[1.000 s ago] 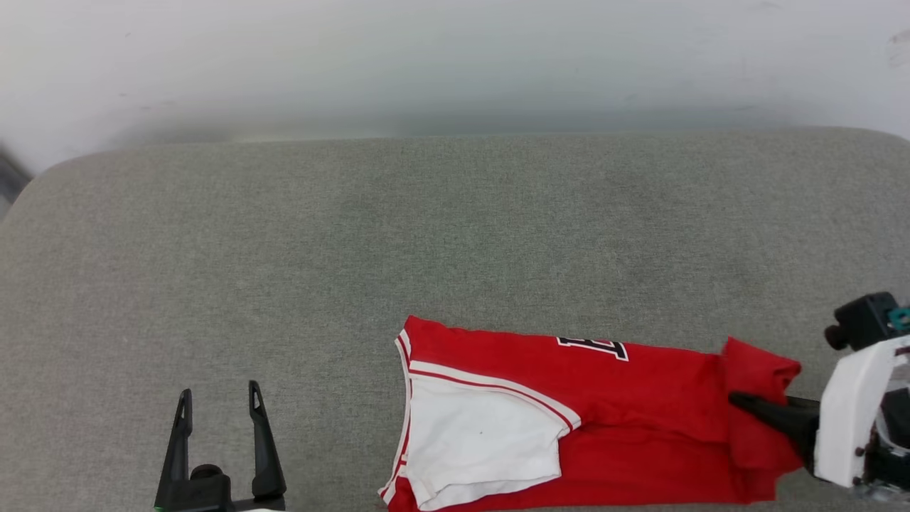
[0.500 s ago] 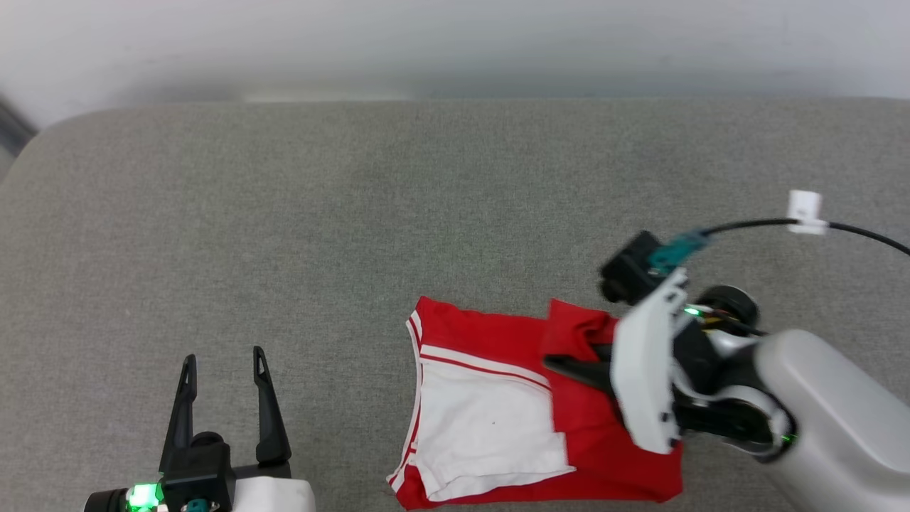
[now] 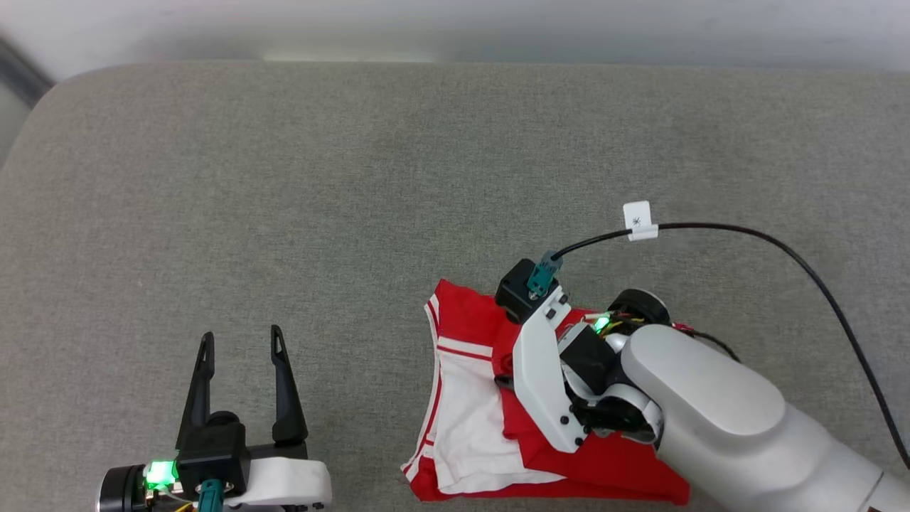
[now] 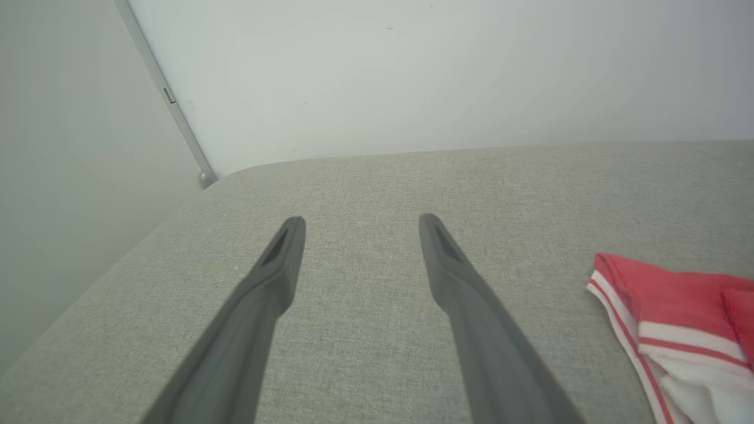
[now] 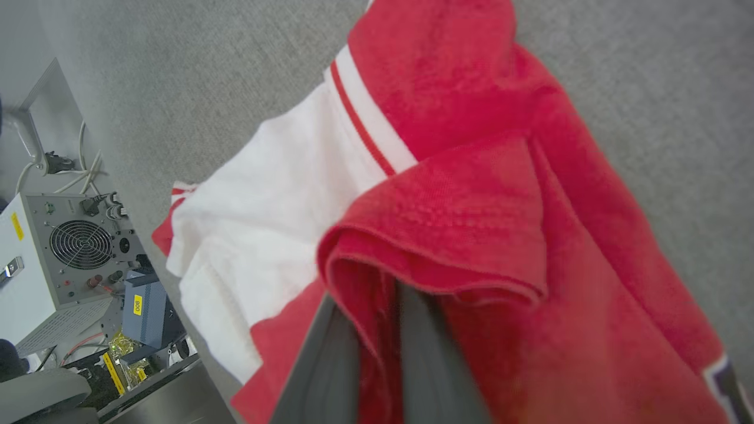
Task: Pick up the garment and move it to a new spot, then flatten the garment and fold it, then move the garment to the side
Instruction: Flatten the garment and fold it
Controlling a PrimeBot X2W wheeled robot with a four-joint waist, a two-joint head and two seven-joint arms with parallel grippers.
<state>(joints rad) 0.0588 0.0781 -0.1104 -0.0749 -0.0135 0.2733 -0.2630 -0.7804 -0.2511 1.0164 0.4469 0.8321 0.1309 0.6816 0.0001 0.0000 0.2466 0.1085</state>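
1. The right gripper is pinching a red fold of the garment, its jaws sitting nearly together on the cloth.
2. The garment is lying on the grey cushion, at the near edge right of centre, red cloth doubling over the white sleeve.
3. The left gripper is hovering at the near left, jaws standing wide and holding nothing, well apart from the garment.

Head camera looks steeply down at the grey padded surface; wrist cameras sit low, all sharing the garment
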